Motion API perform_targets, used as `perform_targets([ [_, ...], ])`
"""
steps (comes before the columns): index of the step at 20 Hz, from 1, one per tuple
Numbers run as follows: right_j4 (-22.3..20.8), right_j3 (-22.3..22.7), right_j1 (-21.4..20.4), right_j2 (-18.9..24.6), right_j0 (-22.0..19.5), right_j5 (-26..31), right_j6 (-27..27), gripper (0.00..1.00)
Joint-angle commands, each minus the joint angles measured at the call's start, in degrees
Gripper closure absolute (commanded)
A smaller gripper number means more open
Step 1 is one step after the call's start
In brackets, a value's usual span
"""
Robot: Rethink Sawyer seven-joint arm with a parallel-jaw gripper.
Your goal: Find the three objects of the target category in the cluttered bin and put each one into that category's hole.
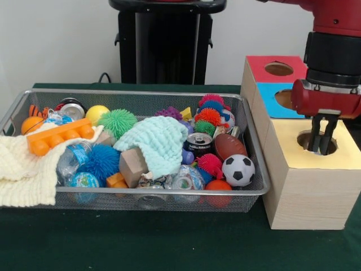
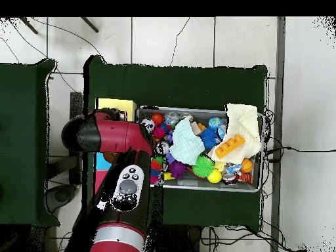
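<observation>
Front view shows the pincer (image 1: 320, 141) over the yellow box's hole (image 1: 317, 141), fingers close together, apparently empty, no patterned rags visible in the bin (image 1: 135, 95) beside it; lift straight up before searching under the cloths.
</observation>
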Motion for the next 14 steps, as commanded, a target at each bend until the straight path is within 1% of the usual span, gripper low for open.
perform_targets([
  [1, -1.0, 3.3, -5.0, 3.9, -3.1, 4.7, 6.5, 1.0],
  [8, -1.1, 4.0, -6.6, 4.2, -3.4, 6.1, 6.3, 1.0],
  [11, -1.4, 4.4, -6.7, 4.6, -3.8, 5.7, 6.1, 1.0],
  [13, -2.0, 3.6, -6.3, 4.1, -3.6, 6.1, 5.7, 1.0],
  [14, -1.9, 4.1, -6.4, 3.9, -3.5, 4.4, 6.6, 0.0],
])
